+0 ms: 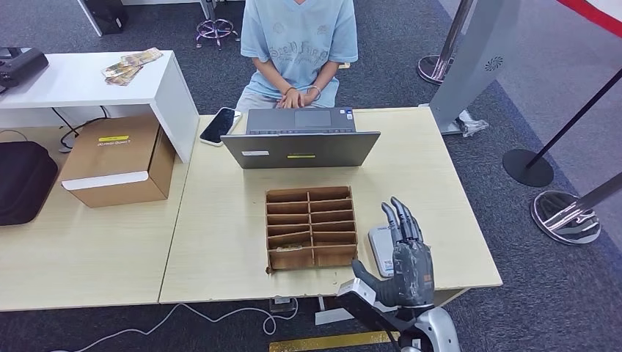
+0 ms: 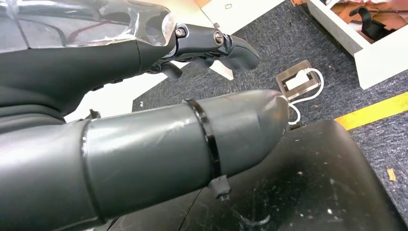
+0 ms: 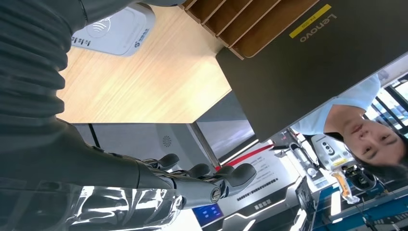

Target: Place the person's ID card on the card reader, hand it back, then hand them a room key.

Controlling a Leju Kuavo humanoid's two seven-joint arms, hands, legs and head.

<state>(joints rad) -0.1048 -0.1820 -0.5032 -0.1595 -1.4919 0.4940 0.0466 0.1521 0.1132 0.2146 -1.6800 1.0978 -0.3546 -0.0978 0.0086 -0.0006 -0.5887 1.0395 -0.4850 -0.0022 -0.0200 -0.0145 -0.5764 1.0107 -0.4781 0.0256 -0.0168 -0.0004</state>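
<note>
Fingers of the right hand (image 1: 405, 257) stretch straight, holding nothing, poised over the card reader (image 1: 381, 249) (presumably awaiting the person's (image 1: 297, 44) ID card).

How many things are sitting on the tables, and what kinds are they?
Laptop: 1
Phone: 1
Wooden divider tray: 1
Card reader: 1
Cardboard box: 1
Black bag: 1
Bundle of banknotes: 1
Black device: 1
Total: 8
</note>
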